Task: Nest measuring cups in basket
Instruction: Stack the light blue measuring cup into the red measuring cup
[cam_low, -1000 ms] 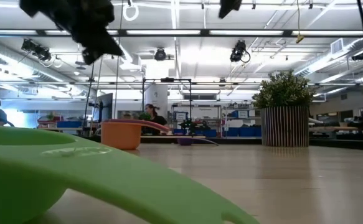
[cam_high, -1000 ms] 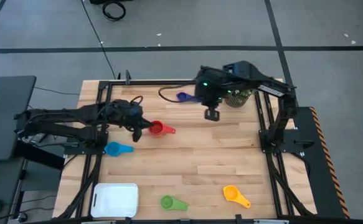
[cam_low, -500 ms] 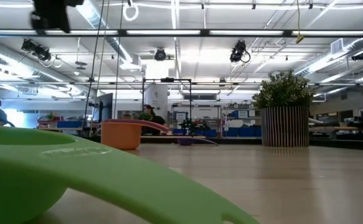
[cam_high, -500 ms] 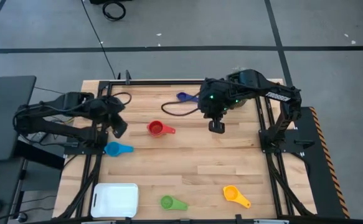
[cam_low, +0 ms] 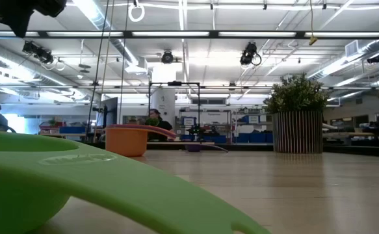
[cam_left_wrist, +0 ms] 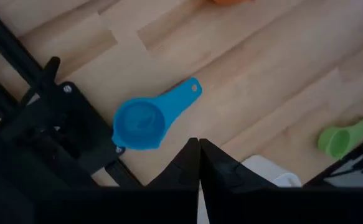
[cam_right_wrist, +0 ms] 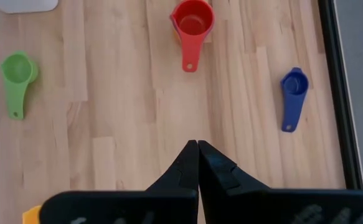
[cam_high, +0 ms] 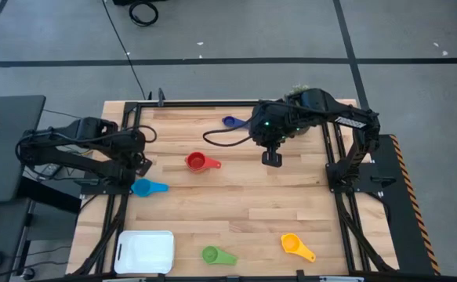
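Observation:
Five measuring cups lie apart on the wooden table, each sitting on its base: red [cam_high: 197, 162] [cam_right_wrist: 192, 18], bright blue [cam_high: 143, 187] [cam_left_wrist: 141, 123], dark navy [cam_high: 230, 121] [cam_right_wrist: 293, 84], green [cam_high: 212, 254] [cam_right_wrist: 17, 70] and yellow [cam_high: 293, 244]. A sixth, orange one does not show apart from these. The white basket [cam_high: 145, 251] sits at the near left corner. My left gripper [cam_high: 143, 164] [cam_left_wrist: 198, 144] is shut and hangs above the left edge, over the blue cup. My right gripper [cam_high: 271, 159] [cam_right_wrist: 198, 144] is shut, in the air to the right of the red cup.
A plant in a round slatted pot [cam_low: 298, 123] stands at the far right corner, mostly under the right arm in the high view. A dark cable [cam_high: 216, 135] loops in the air from the right arm, near the navy cup. Black frame rails [cam_high: 126, 196] run along both sides. Bare wood fills the middle.
My left gripper has drawn back from beside the red cup toward the table's left edge, and now sits above the blue cup. My right gripper has shifted a little toward the near edge, then held still. No cup has moved.

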You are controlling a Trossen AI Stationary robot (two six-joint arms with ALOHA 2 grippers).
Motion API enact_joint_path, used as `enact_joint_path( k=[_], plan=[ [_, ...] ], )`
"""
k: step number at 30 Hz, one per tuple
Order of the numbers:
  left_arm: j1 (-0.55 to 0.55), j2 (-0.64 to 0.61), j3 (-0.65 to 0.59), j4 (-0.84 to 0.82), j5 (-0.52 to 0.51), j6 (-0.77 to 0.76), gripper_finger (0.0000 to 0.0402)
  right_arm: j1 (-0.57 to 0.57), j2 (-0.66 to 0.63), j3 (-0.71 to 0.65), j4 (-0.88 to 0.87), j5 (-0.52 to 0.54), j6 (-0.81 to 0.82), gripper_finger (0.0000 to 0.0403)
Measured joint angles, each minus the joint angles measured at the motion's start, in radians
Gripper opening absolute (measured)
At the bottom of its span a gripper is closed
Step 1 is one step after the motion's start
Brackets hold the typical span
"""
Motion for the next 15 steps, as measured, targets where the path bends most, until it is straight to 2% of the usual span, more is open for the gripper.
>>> enact_joint_path(
  k=[7, 15],
  plan=[
    [-0.002, -0.001, -0.103, 0.016, 0.029, 0.044, 0.0039, -0.007, 0.000, 0.000, 0.000, -0.005, -0.007, 0.0003],
    [-0.002, 0.000, -0.322, 0.139, 0.195, 0.054, 0.0061, -0.007, 0.000, 0.000, 0.000, -0.009, -0.008, 0.0004]
  ],
)
